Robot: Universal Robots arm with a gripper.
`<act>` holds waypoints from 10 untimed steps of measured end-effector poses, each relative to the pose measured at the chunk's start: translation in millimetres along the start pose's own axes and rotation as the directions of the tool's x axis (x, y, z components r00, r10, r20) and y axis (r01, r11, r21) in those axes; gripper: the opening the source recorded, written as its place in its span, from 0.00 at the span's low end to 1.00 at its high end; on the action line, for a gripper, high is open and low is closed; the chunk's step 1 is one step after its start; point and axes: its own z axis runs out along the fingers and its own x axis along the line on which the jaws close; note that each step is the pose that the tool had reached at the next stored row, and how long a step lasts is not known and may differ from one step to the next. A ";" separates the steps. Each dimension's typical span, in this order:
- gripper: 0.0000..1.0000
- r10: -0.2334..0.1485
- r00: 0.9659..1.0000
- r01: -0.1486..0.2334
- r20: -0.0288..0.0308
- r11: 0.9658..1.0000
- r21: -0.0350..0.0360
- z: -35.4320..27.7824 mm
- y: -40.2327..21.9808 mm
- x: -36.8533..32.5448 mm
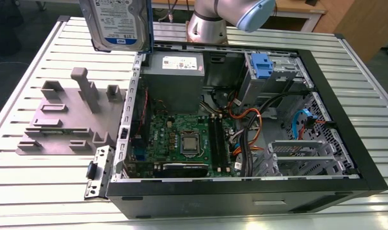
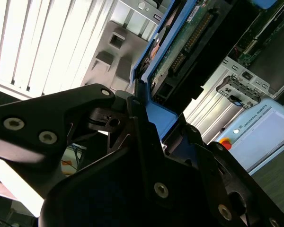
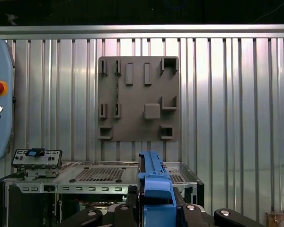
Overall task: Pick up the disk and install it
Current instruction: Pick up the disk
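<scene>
the end effector is closed on the disk. in both wrist views its black fingers press from two sides on the blue carrier that frames the drive, so the grasp is on the carrier's end and not on the metal body. in the second wrist view the green circuit side of the disk runs away from the fingers, so its long axis continues straight out of the end effector.

in the exterior view the disk is held in the air with the label side to the camera. it is at the far corner of the open computer case, on the exterior view's left, and clear of the table. the grey fixture plate lies on the table beside the case.

my judgement is that the step in hand is the carrying of the disk. inside the case, a blue bracket sits in the far part, toward the exterior view's right from the disk, and the grey power supply box is between them. i cannot tell which bay is the right one for it.
</scene>
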 end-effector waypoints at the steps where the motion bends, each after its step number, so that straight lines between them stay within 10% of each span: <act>1: 0.36 0.000 1.000 0.000 0.000 1.000 0.000 0.0 -0.2 0.0; 10: 0.36 0.000 1.000 0.000 0.000 1.000 0.000 0.0 -2.0 0.6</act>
